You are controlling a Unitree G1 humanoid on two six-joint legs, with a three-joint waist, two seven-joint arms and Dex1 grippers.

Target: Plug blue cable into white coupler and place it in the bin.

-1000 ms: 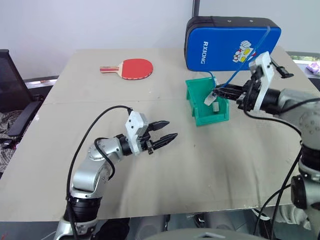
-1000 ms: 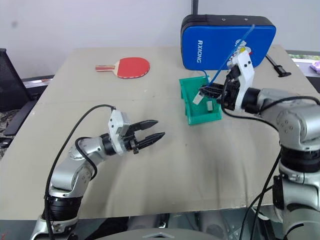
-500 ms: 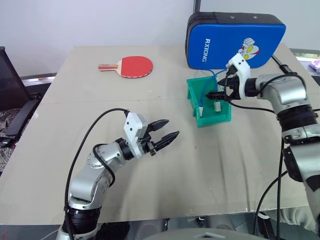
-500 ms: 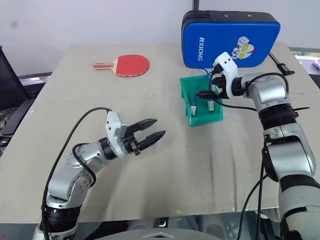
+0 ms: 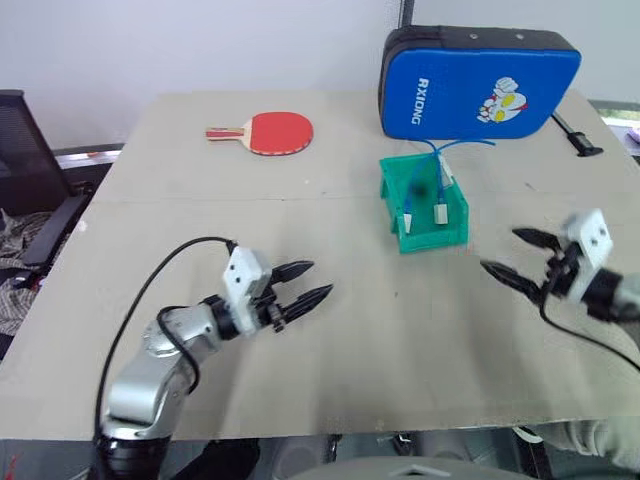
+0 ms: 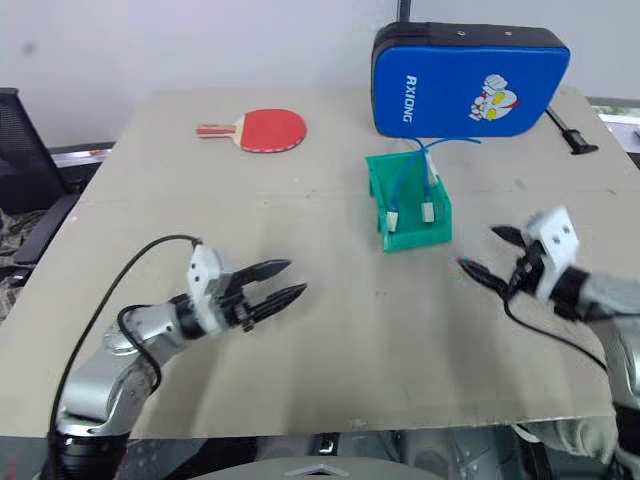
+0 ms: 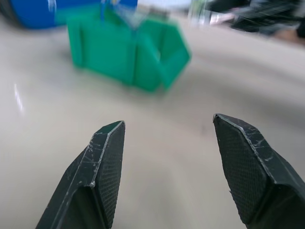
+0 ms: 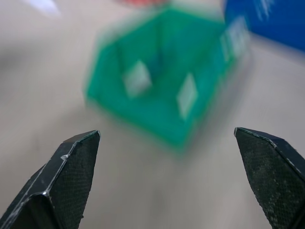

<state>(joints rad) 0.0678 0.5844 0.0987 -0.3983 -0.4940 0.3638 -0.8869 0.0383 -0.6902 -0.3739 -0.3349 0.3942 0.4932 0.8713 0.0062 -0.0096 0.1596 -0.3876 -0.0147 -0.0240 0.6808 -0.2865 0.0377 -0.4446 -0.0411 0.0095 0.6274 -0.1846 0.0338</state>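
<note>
Green plastic bin [image 5: 424,212]: stands upright on the table [image 5: 200,140], just in front of the big blue padded case [image 5: 480,82], lower sloped front toward the robot
Blue cable [image 6: 412,178]: lies inside the bin, one thin loop rising above the back rim and arching toward the padded case; ends hang down into the bin
White coupler [image 5: 441,212]: small pale block resting against the inner wall of the bin beside a second pale piece [image 5: 409,213]; which of the two is the coupler and which a clear plug end cannot be told for certain
Plug-to-coupler joint: too small to confirm; cable and pale pieces sit together in the bin, so mating is judged likely done, not seen
Right gripper [image 5: 515,254]: low over the table, well apart from the bin on its right side, fingers spread wide, nothing between them; its wrist view looks at the bin past both bare tips
Left gripper [image 5: 305,281]: over the table's near left area, well apart from the bin, fingers parted and bare
Bystanding item: red table-tennis paddle [image 5: 268,133] at the far left of the table, untouched
Task status: judged finished or all but finished, cable and coupler in the bin, both grippers free
Left to do: at most, a check that the plug is seated and the loop stays inside the rim
</note>
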